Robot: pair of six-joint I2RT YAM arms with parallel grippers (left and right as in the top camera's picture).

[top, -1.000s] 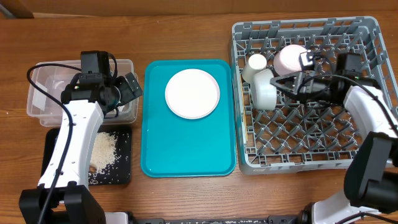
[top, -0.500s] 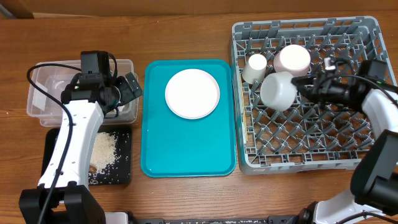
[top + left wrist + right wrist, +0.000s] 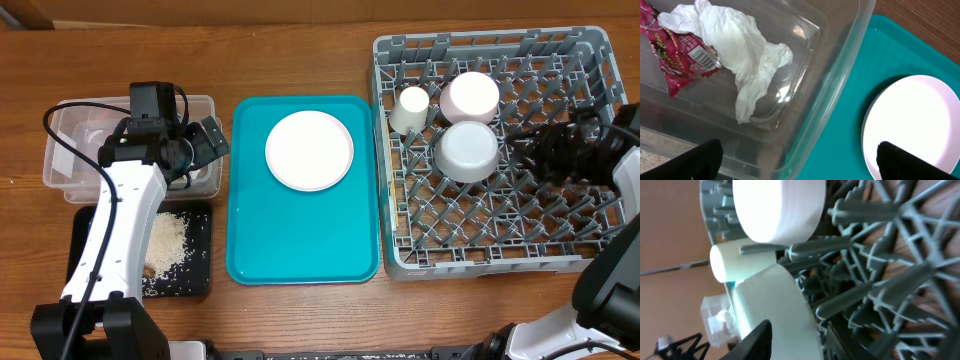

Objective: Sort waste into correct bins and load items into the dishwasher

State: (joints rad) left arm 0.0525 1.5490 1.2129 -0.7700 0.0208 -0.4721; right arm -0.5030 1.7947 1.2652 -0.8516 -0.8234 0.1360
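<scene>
The right gripper (image 3: 528, 152) has released the bowl (image 3: 468, 150) into the rack (image 3: 500, 240) and backed off, jaws part-open and empty. The left gripper (image 3: 205, 142) gapes wide, empty. 1 plate (image 3: 309, 150) is left to load.

Rack (image 3: 490, 40): cup (image 3: 410, 108), pink bowl (image 3: 470, 95) and white bowl (image 3: 467, 150) crowd its far left corner; the near half holds only pegs (image 3: 480, 230). Teal tray (image 3: 300, 245) lies bare below the plate (image 3: 309, 150). Left arm (image 3: 120, 215) overhangs tub (image 3: 62, 150) and black tray (image 3: 197, 280).

The left arm (image 3: 110, 230) has white shells, black joints, a looping black cable (image 3: 62, 108); the right arm (image 3: 628, 180) matches.
</scene>
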